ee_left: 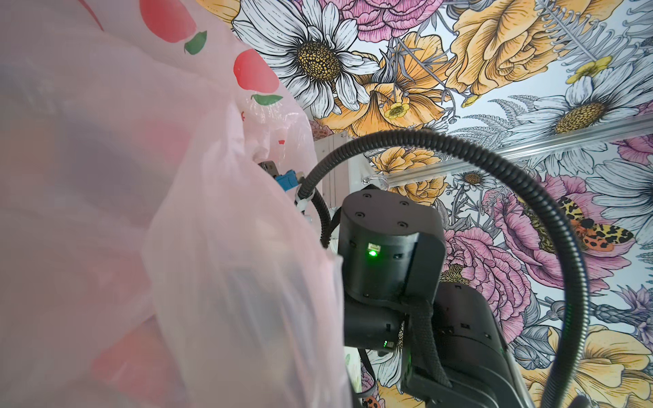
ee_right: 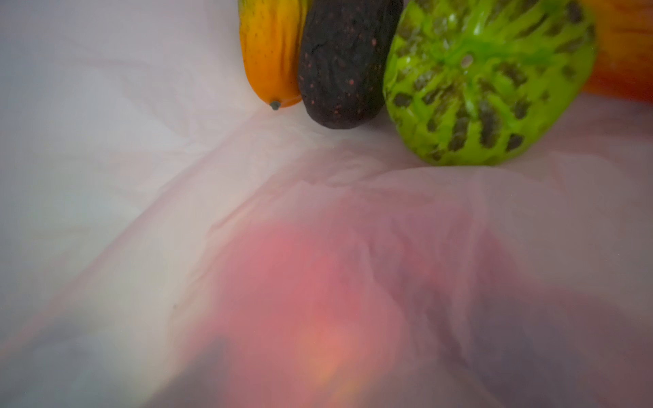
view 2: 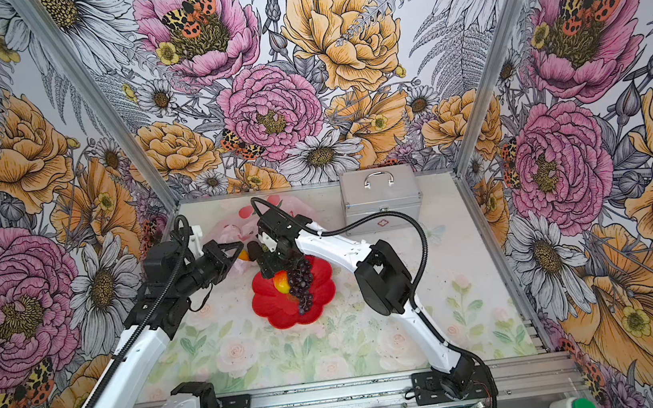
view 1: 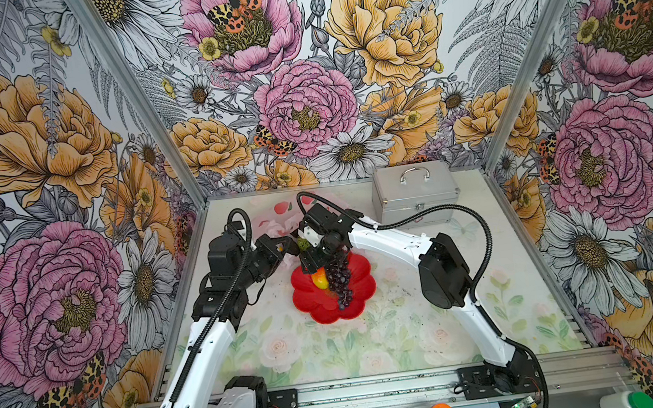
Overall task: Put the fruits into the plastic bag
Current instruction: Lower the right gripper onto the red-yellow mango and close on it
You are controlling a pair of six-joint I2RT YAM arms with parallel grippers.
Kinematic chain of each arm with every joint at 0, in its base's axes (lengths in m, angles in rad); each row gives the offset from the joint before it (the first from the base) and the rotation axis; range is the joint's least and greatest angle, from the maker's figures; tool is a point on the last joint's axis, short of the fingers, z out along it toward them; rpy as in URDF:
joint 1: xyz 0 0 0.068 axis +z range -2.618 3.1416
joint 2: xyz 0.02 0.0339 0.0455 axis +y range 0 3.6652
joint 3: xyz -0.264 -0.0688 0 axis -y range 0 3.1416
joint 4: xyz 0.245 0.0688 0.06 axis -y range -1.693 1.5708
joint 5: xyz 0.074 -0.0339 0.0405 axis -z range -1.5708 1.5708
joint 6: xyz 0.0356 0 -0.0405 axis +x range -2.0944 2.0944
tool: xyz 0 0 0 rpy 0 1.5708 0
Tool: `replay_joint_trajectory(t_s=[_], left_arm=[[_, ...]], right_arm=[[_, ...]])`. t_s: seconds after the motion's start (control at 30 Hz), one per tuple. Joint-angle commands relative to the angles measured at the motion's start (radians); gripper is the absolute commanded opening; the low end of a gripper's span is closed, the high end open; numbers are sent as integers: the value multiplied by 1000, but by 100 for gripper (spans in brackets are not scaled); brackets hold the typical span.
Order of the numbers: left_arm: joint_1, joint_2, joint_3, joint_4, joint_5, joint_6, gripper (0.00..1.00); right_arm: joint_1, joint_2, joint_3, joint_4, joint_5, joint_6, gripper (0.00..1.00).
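Pale-pink film of the plastic bag (ee_right: 169, 183) fills my right wrist view. Inside it, just ahead of my right claw (view 1: 308, 259), lie the green-orange elongated fruit (ee_right: 268, 53), the blackish avocado-like fruit (ee_right: 342, 63) and the bumpy green ball (ee_right: 487, 81), touching side by side. A red-orange fruit (ee_right: 622, 46) sits past the ball. I cannot tell how wide that claw stands. Beside it, my left claw (view 1: 292, 246) is pinched closed on a fold of the bag. Below and to the near side of my right claw, the red plate (view 1: 320, 314) carries the grape bunch (view 1: 339, 277) and a yellow fruit (view 1: 320, 279), touching. Well off to that claw's right, a silver case (view 1: 416, 199) stands on the tabletop (view 1: 374, 342).
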Motion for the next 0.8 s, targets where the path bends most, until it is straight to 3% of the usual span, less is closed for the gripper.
replay_joint_trajectory(t_s=[0.0,0.27,0.77], left_arm=[[10,0,14,-3,2,24,0],[23,-9,9,-6,4,17,0],[30,-1,-8,22,7,-10,0]], right_arm=[[-10,55,84,-19,-1,-31,81],[-17,119,154,-62,-6,-48,80],[3,111,108,-83,-37,-73,70]])
